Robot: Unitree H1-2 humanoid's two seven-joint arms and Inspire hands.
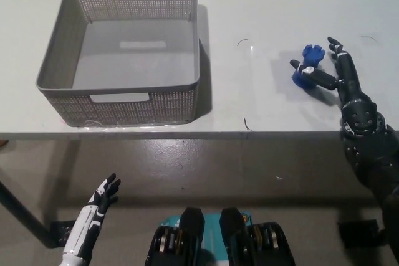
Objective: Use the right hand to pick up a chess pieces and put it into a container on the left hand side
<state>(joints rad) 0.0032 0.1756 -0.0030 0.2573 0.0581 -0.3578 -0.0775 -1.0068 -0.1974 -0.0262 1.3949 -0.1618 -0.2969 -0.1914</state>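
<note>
A blue chess piece [308, 56] stands upright on the white table [262, 4] at the right. My black right hand [341, 79] is just to its right, open, with one finger laid across the piece's lower part and the others stretched out behind it. The grey mesh container [59, 54] stands at the table's left, with nothing in it. My white left hand [100, 200] rests open at the lower left, below the table's front edge.
The table's front edge [187, 133] runs across the middle of the view, with grey floor below it. A few small dark marks [243, 42] lie on the table between container and piece.
</note>
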